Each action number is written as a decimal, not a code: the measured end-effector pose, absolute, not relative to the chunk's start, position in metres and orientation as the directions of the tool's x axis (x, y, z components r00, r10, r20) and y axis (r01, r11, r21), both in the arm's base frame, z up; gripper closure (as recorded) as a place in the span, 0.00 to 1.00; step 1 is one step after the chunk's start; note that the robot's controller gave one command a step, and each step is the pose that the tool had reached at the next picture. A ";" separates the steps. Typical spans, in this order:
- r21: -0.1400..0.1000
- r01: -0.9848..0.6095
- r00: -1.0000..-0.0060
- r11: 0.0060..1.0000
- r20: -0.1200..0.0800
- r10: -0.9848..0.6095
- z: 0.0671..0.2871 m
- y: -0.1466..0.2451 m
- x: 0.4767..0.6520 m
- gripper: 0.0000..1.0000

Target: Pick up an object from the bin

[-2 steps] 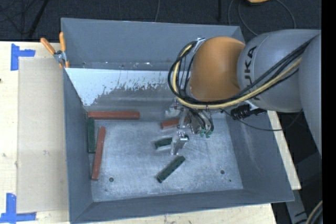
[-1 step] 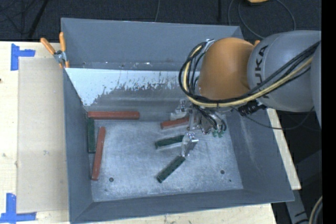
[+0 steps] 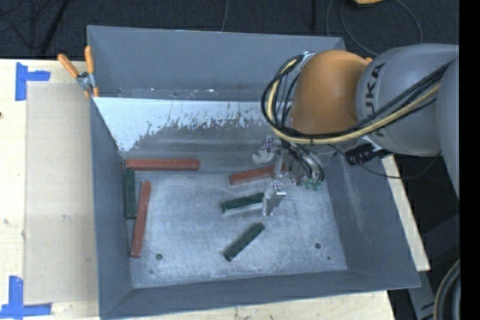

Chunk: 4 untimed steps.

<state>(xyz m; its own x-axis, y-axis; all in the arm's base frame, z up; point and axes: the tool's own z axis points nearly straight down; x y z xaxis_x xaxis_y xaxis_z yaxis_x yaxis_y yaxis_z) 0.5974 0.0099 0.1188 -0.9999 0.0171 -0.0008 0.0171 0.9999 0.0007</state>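
My gripper (image 3: 274, 200) hangs over the middle right of the bin floor, fingers pointing down. Right under and just left of the fingertips lies a dark green flat bar (image 3: 241, 202). A reddish-brown bar (image 3: 250, 176) lies just behind it, partly under the gripper's body. Another dark green bar (image 3: 244, 242) lies slanted nearer the front. I cannot make out whether anything sits between the fingers.
A long reddish-brown bar (image 3: 162, 164) lies at the back left of the floor. Along the left wall lie a dark green bar (image 3: 130, 193) and a reddish-brown bar (image 3: 140, 219) side by side. The arm's orange cover and cables fill the bin's back right.
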 end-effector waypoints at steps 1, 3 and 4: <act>0.001 -0.037 -0.999 0.999 0.002 -0.037 0.071 0.003 0.619 0.00; 0.004 0.073 -0.997 0.997 -0.021 0.073 0.077 -0.004 0.623 1.00; 0.002 0.073 -0.997 0.997 -0.009 0.073 0.175 -0.004 0.626 1.00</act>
